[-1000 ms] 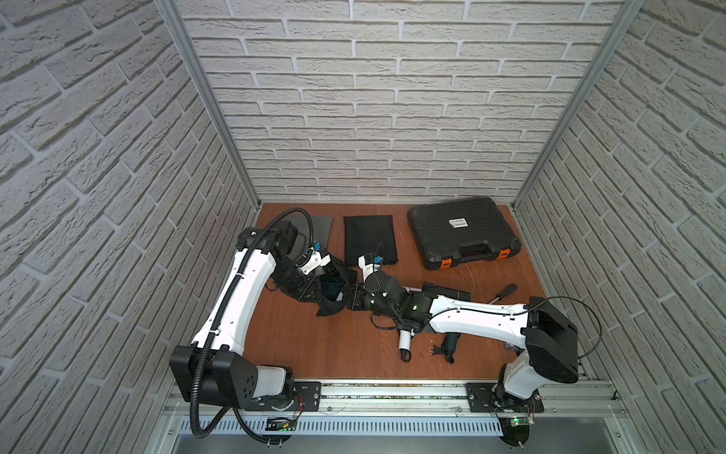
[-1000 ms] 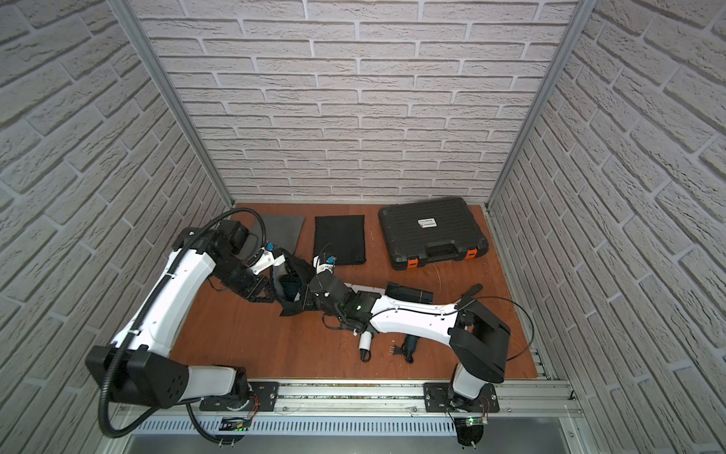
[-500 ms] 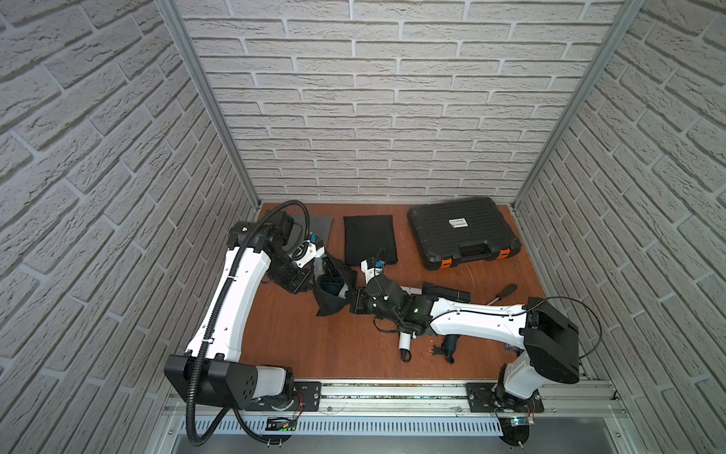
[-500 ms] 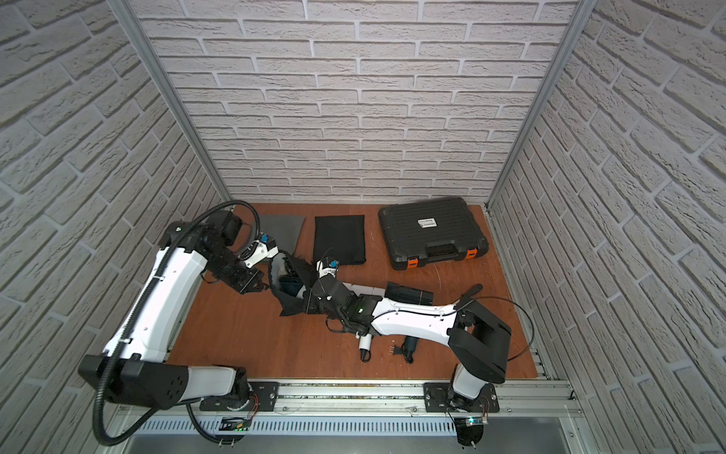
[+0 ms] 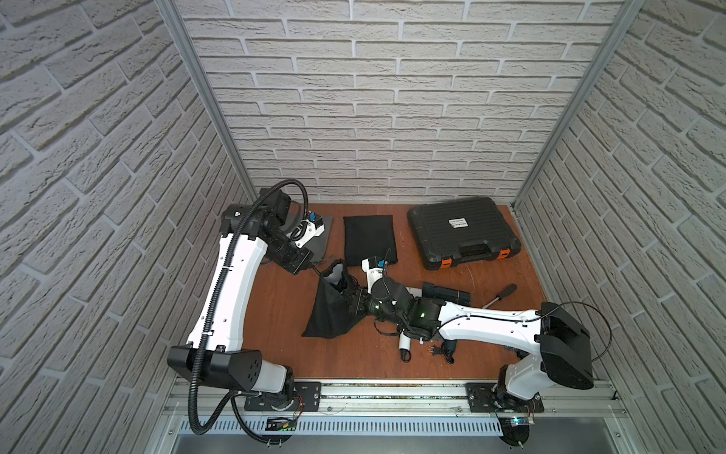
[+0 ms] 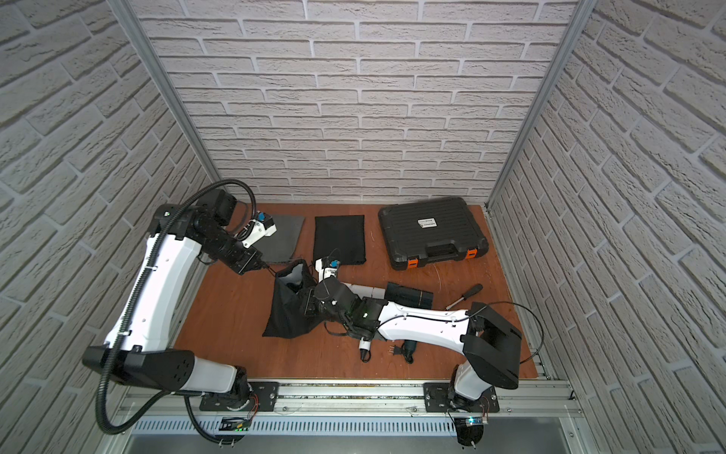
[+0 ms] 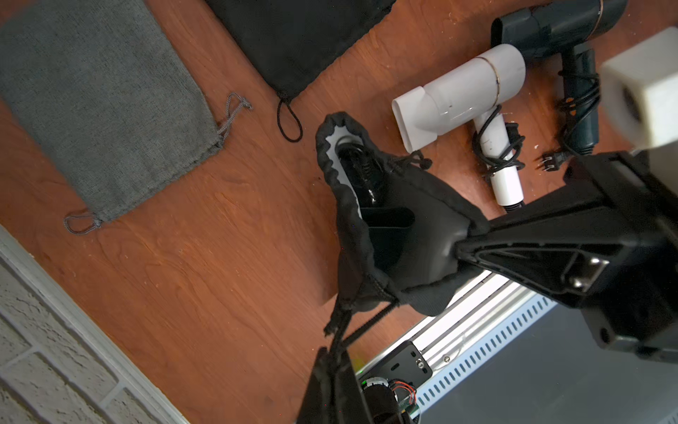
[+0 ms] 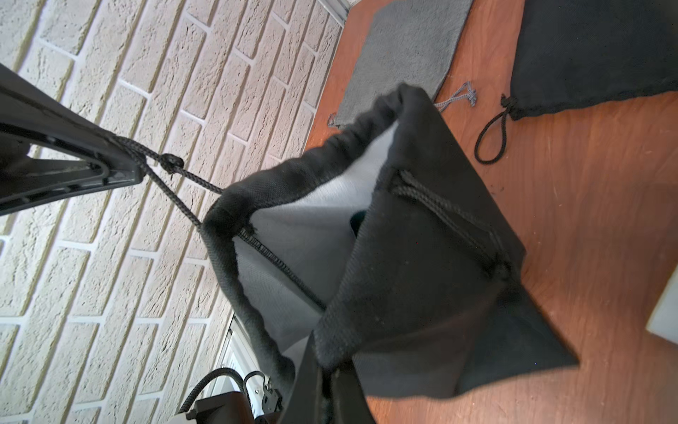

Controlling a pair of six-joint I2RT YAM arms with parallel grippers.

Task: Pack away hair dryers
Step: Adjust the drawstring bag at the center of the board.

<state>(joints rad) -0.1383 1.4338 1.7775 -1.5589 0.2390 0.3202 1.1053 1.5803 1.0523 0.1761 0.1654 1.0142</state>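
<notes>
**Operator:** Report the left fingers.

**Technician:** The left fingers (image 8: 126,167) are fully closed on the drawstring (image 8: 172,161) of a black pouch (image 8: 422,275). The cord runs taut from their tips to the pouch rim, with its knot just outside the tips. They touch nothing else.

**Operator:** Report the right fingers.

**Technician:** The right fingers (image 7: 477,247) are also closed. They pinch the rim fabric of the same pouch, away from where the cord leaves it. Between the two grips the pouch mouth stands open and its pale lining shows.

**Operator:** Locate the dryers.

**Technician:** One dark dryer (image 7: 367,183) sits inside the pouch, between the two pairs of fingers and touched by neither. Its coiled cord shows at the mouth. The white dryer (image 7: 458,99) lies on the surface (image 7: 220,257) beyond the right fingers, near them but apart, with its cord wound round the handle. The teal dryer (image 7: 557,25) lies just beside the white one, on the side farther from the left fingers. In both top views the right arm (image 5: 487,318) crosses over these two.

**Operator:** Anything else near the fingers?

**Technician:** A grey pouch (image 7: 91,102) and a flat pouch (image 7: 293,36) lie side by side on the surface beyond the left fingers, toward the back wall and apart from them. A closed case (image 5: 461,232) lies well apart from both pairs.
</notes>
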